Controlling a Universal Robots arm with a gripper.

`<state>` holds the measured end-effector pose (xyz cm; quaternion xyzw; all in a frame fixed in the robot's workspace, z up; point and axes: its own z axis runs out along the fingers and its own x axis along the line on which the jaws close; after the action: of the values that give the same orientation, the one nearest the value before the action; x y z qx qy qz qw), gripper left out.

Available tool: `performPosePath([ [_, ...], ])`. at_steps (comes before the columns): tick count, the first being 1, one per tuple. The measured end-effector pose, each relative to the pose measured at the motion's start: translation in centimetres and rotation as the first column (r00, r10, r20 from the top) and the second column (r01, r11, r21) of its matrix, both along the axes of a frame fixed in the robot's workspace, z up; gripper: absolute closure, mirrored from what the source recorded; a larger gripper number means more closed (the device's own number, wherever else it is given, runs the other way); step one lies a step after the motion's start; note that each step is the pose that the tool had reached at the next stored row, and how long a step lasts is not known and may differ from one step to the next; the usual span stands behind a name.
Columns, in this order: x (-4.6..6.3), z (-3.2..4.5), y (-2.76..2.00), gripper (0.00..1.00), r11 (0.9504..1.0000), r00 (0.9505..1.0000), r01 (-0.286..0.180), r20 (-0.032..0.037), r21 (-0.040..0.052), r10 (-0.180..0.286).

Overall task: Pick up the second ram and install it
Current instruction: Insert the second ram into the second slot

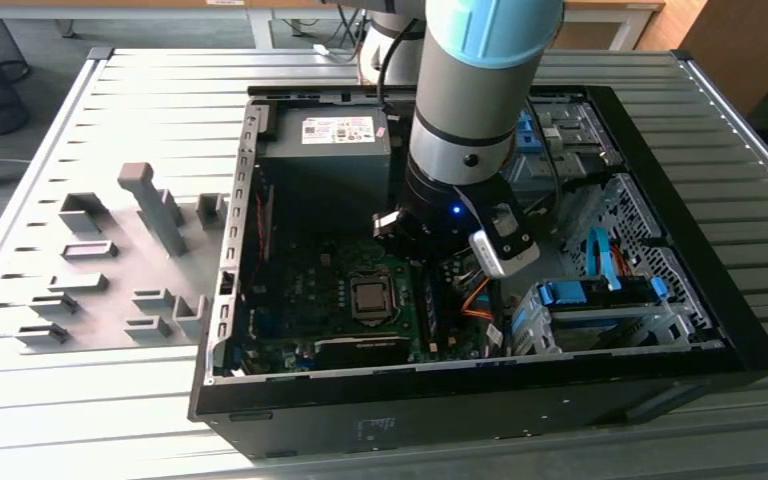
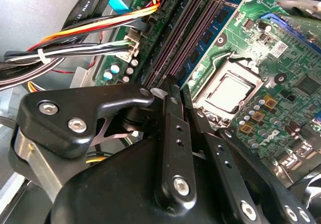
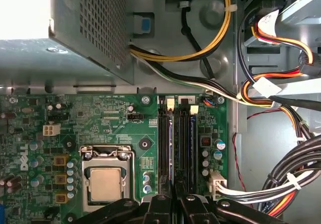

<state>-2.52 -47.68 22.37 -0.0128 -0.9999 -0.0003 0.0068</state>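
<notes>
Table (image 1: 131, 90): ribbed grey metal slats; carries the case and the fixture blocks.
Computer case (image 1: 704, 330): open black rectangular chassis lying on its side on the table, interior facing up.
Arm (image 1: 471, 110): smooth grey cylindrical segment with a light-blue cap, standing near vertical and reaching down into the case over the board's slot area.
Power supply (image 1: 328, 150): grey metal box with a perforated side wall, in the far corner of the case.
Motherboard (image 3: 100, 113): flat green board, densely populated; square metal processor socket (image 3: 105, 183) beside the slots.
Fixture blocks (image 1: 157, 210): matte grey plastic uprights on the table, at the exterior view's left of the case.
Cable bundle (image 3: 281, 184): black, yellow, orange and white wires with white ties, beside the board.
Memory slots (image 3: 178, 143): long, narrow, black parallel channels with white end latches.
Gripper (image 3: 175, 196): black metal linkage with bolted finger bars; fingers drawn close together directly over the slots, tips at the slot row.
Second ram (image 2: 205, 43): thin blue-green stick, seated on edge in a slot; whether the fingers grip it cannot be told.
</notes>
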Motion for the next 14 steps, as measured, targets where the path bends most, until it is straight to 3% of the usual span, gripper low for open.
performPosePath([
  [14,0.01,-0.37,0.0,0.86,0.9999,0.9999,-0.015,0.0,0.0003,0.015],
])
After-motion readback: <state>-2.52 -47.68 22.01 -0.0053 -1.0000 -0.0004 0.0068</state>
